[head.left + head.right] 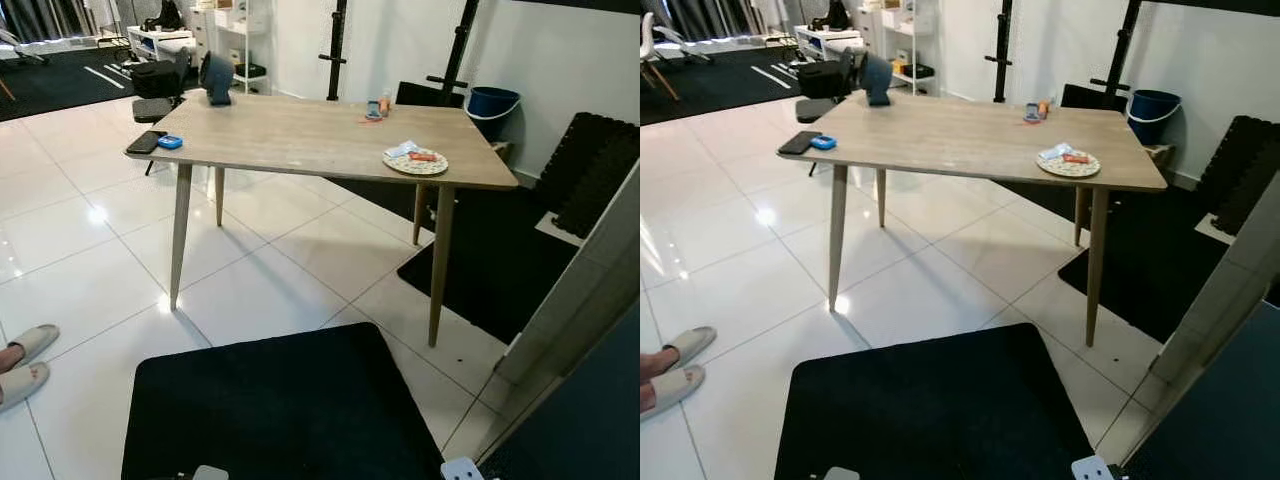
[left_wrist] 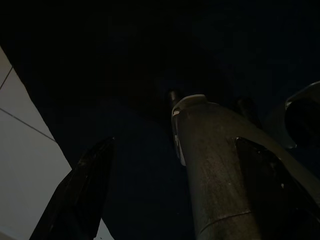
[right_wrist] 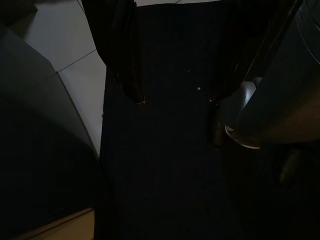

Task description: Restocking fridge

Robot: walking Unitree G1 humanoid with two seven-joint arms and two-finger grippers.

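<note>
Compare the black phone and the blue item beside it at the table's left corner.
The black phone is larger, dark and overhangs the table edge; the small blue item is bright blue, more compact and sits fully on the top. Both lie flat, side by side at that corner.

- No words, numbers or signs can be read anywhere.
- The things on the table (image 1: 300, 140), like the plate (image 1: 415, 162) and the small blue thing (image 1: 170, 142), are too small to show any writing.
</note>
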